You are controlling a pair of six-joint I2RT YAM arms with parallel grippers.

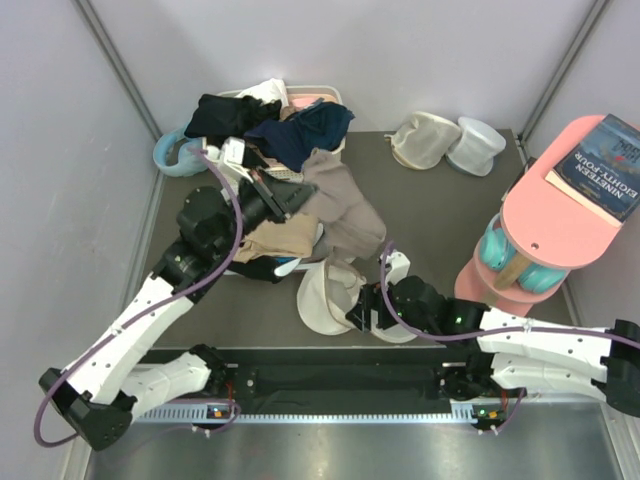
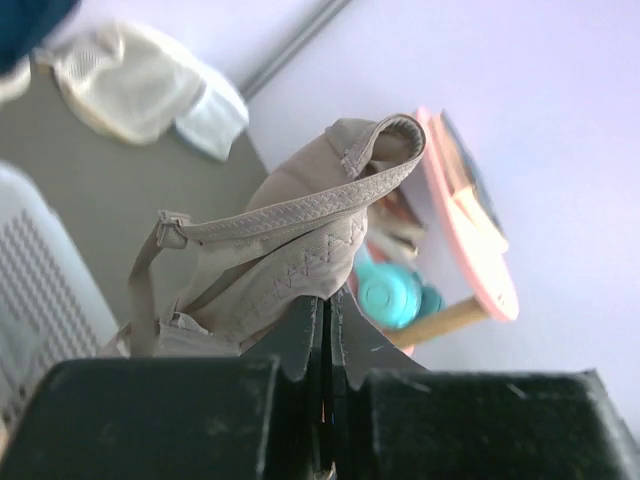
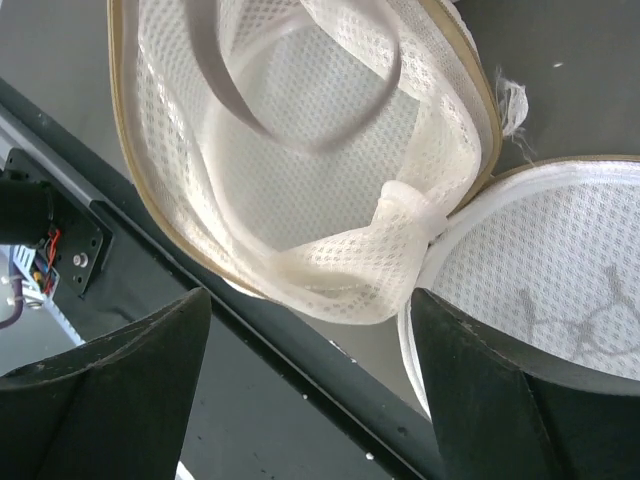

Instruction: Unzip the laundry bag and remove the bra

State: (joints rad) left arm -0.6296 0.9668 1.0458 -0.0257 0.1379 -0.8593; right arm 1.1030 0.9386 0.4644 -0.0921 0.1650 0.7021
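Note:
The taupe bra (image 1: pixel 345 210) hangs off the table from my left gripper (image 1: pixel 298 196), which is shut on it. In the left wrist view the bra (image 2: pixel 300 240) drapes over my closed gripper (image 2: pixel 327 300), strap and band showing. The cream mesh laundry bag (image 1: pixel 318 298) lies unzipped near the table's front edge. My right gripper (image 1: pixel 362 312) is open right at it. In the right wrist view the bag's hollow body (image 3: pixel 300 190) and its flipped lid (image 3: pixel 560 270) fill the frame, and my right gripper (image 3: pixel 310 300) straddles the folded hinge without closing on it.
A white basket (image 1: pixel 325 97) heaped with dark clothes stands at the back. A folded tan cloth (image 1: pixel 280 240) lies under my left arm. Two pale pouches (image 1: pixel 445 142) sit back right. A pink stand (image 1: pixel 555 215) with a book (image 1: pixel 605 165) and teal headphones (image 1: pixel 500 262) stands right.

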